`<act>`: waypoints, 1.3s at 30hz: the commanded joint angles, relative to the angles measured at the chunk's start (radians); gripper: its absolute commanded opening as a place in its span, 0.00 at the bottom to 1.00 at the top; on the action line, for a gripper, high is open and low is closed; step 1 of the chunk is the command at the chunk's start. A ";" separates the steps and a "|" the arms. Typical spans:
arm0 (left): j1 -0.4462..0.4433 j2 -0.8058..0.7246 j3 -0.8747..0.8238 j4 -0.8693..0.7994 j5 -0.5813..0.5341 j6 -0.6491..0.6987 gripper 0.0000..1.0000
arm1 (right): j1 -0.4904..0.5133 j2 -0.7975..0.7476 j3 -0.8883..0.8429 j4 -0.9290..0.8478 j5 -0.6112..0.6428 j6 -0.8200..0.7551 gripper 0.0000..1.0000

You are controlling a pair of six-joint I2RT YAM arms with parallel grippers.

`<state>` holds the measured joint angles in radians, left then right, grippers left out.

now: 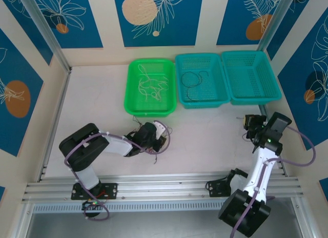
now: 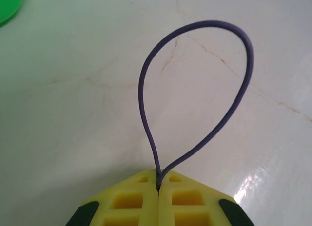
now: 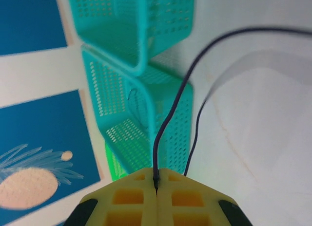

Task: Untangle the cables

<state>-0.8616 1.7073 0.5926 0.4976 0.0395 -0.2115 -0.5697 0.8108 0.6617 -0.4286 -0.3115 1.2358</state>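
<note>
The left arm's jaws are clenched flat together on a purple cable (image 2: 140,89), both of its runs pinched in the seam so that it stands out as a springy teardrop loop above the bench (image 1: 205,140). The right arm's jaws are likewise clamped on a dark cable (image 3: 155,160), which rises from the seam and arcs away to the right, unsupported.

Judging by how they bow, these cables are very light, limp over any length and just stiff enough to hold a curve. They are likely to slip through smooth pads and to snag one another. A grip near an end, or right beside a crossing, should give the most control.

Around the left jaws, toward the middle of the near edge, lies a small tangle (image 1: 156,145). The right jaws hang near the right edge. Along the far edge, white cables (image 1: 151,86) lie in the green basket (image 1: 150,62) and a black cable (image 1: 192,81) in the teal basket (image 1: 200,56) beside it.
</note>
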 commanded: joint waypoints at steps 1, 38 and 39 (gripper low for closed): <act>0.014 -0.028 -0.030 -0.024 -0.013 -0.030 0.00 | 0.101 0.033 0.124 0.001 -0.069 -0.094 0.00; 0.185 -0.695 -0.061 -0.422 -0.081 -0.319 0.89 | 0.645 1.047 1.190 -0.236 0.039 -0.551 0.59; 0.204 -0.694 -0.067 -0.424 -0.071 -0.327 0.89 | 0.648 1.017 1.171 -0.231 0.037 -0.579 0.66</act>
<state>-0.7010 1.0279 0.5232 0.1318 -0.0528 -0.4637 0.0784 1.9724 1.8534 -0.6960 -0.2581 0.7506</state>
